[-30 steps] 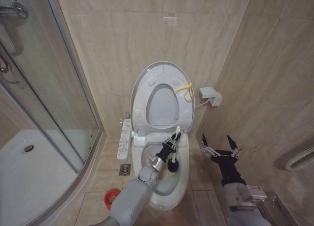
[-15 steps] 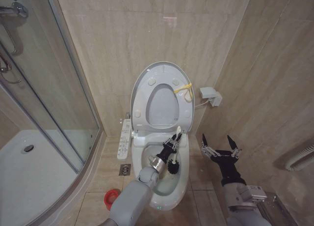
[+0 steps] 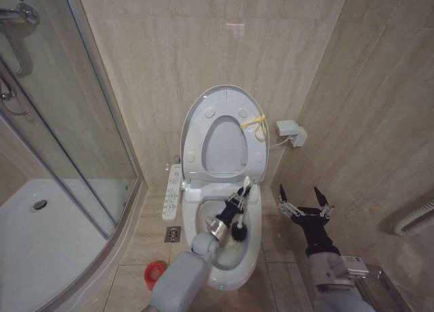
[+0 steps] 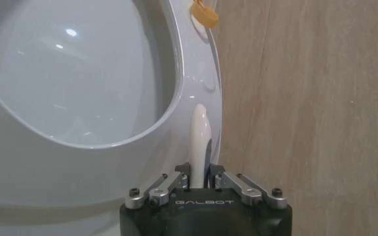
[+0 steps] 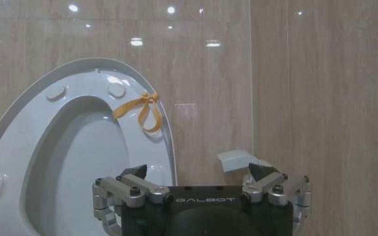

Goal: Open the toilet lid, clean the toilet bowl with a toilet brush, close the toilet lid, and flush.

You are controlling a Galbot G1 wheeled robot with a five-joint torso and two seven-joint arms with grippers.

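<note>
1. Red cup (image 3: pixel 154 275): on the floor tiles, left of the toilet base, near the shower tray (image 3: pixel 41 251).
2. Right gripper (image 3: pixel 304 202): held in the air right of the toilet; jaws spread wide, holding nothing.
3. Left gripper (image 3: pixel 235 202): over the toilet bowl (image 3: pixel 252 247); jaws pinching the white handle of the toilet brush (image 3: pixel 238 225), dark bristle head down inside the bowl.
4. Button panel (image 3: pixel 172 191): along the bowl's left side.
5. Toilet lid (image 3: pixel 224 95): raised upright against the back wall, seat lifted with it, yellow tie (image 3: pixel 253 123) at its right edge.
</note>
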